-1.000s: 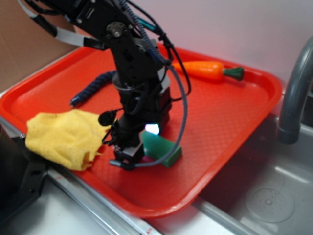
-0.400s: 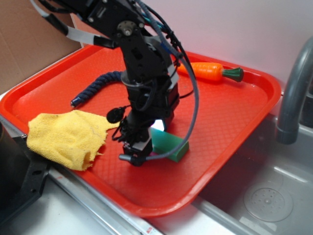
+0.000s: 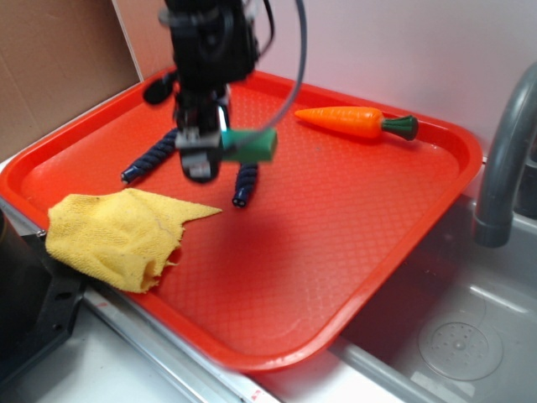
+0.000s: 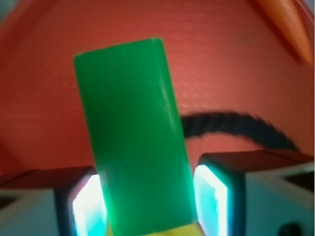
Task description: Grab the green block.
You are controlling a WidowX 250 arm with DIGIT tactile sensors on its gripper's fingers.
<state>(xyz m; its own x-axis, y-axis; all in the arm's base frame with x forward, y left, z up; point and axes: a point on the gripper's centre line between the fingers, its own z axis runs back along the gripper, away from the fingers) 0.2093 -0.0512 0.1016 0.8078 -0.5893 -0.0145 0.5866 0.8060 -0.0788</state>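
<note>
My gripper (image 3: 210, 149) is shut on the green block (image 3: 250, 145) and holds it in the air above the back left part of the red tray (image 3: 361, 210). The block sticks out sideways to the right of the fingers. In the wrist view the green block (image 4: 133, 132) fills the middle, clamped between my two pads (image 4: 91, 204), with the tray far below it.
A yellow cloth (image 3: 117, 235) lies at the tray's front left. A dark blue rope (image 3: 155, 155) lies under the gripper; it also shows in the wrist view (image 4: 236, 129). A toy carrot (image 3: 357, 122) lies at the back. A grey tap (image 3: 503, 159) stands right, over a sink.
The gripper has risen from the tray's front middle and moved back and left, carrying the green block up off the tray.
</note>
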